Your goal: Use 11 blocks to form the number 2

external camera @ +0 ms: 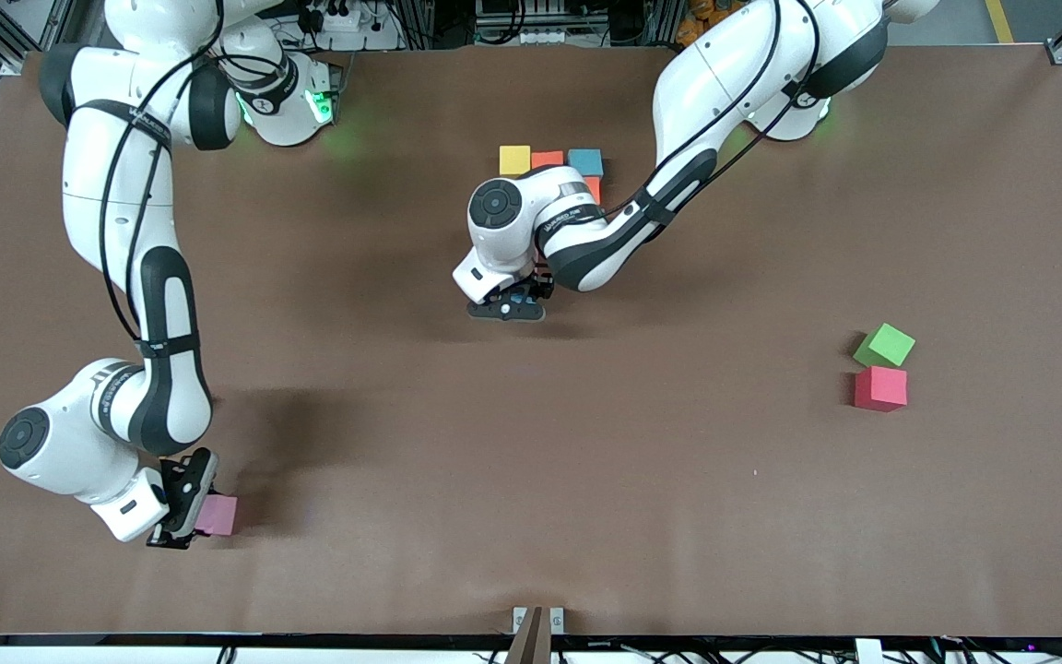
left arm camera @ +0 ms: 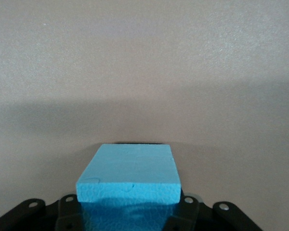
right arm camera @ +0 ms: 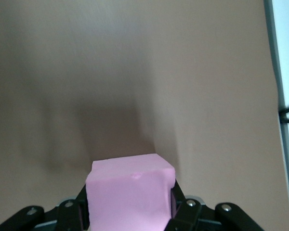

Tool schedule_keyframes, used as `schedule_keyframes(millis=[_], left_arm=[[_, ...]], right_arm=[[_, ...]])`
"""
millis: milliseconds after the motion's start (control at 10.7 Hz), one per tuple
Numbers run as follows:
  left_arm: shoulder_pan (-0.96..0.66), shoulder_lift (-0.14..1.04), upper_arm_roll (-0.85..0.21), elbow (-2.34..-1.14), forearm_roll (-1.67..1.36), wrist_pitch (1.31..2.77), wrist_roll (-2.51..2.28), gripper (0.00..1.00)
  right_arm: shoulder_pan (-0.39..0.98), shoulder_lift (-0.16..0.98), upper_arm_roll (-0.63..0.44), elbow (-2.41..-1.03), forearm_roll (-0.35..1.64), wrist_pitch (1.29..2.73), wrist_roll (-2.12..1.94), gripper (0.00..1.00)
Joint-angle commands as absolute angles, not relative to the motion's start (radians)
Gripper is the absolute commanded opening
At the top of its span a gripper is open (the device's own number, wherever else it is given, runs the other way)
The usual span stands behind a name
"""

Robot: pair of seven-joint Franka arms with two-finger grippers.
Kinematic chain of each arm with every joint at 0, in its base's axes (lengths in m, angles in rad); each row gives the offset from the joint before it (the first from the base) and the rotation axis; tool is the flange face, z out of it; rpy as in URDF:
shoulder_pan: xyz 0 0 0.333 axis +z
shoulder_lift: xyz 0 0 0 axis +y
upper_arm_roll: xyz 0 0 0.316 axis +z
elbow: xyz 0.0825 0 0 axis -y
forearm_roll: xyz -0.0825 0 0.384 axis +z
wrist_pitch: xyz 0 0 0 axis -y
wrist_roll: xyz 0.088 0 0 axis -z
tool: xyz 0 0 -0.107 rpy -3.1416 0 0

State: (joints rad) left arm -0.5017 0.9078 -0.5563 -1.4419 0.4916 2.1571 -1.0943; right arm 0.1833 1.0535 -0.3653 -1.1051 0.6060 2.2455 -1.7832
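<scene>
left gripper (external camera: 514,304) pinches a blue cube (left arm camera: 130,178) over the table (external camera: 678,507); right gripper (external camera: 182,516) clamps a pink cube (external camera: 217,515) above it

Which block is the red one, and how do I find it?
Look toward the left arm's end of the brown table, where two cubes sit by themselves. The red block is the one nearer the front camera. Its neighbour, the green cube, sits turned at an angle; the red one sits square.
</scene>
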Motion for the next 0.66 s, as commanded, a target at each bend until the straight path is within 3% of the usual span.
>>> schedule_keyframes(millis=[0, 469, 563], left_arm=[[-0.514, 0.925, -0.551, -1.425, 0.500, 2.161, -1.103, 0.06], [-0.514, 0.936, -0.551, -1.424, 0.499, 2.181, -1.104, 0.10], [-0.514, 0.936, -0.551, -1.424, 0.496, 2.183, -1.109, 0.62]], right_arm=[[0.213, 1.026, -0.357, -1.100, 0.595, 2.171, -1.714, 0.21], [0.268, 0.988, -0.361, -1.104, 0.597, 2.080, -1.668, 0.21], [0.271, 0.986, -0.360, -1.104, 0.595, 2.044, -1.636, 0.21]])
